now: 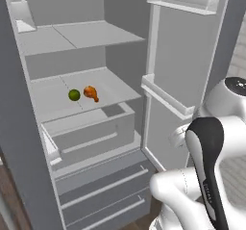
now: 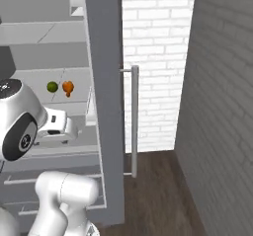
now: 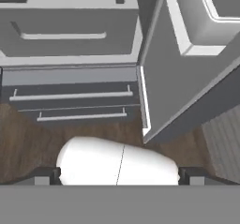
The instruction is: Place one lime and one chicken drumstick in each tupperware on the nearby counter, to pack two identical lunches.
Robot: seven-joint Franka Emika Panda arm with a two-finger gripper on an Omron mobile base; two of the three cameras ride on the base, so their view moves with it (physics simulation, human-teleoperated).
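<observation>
From the left base view I see the lime (image 1: pixel 74 95) and the chicken drumstick (image 1: pixel 91 93) just beside each other on the middle fridge shelf (image 1: pixel 115 87), above the drawer (image 1: pixel 91 135). The right base view shows both on that shelf, left of the open fridge door (image 2: pixel 105 97). In the hand view my gripper (image 3: pixel 119 176) points down past the drawer, fingers spread wide and empty; I judge the lime firm but prone to roll, so grip across its middle, and take the drumstick at its meaty end.

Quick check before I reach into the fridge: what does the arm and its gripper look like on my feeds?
The arm is glossy white, built of rounded segments, with a black band running along one link and dark round joint caps. No loose cables show. The gripper has two small dark grey, blocky finger tips.
</observation>
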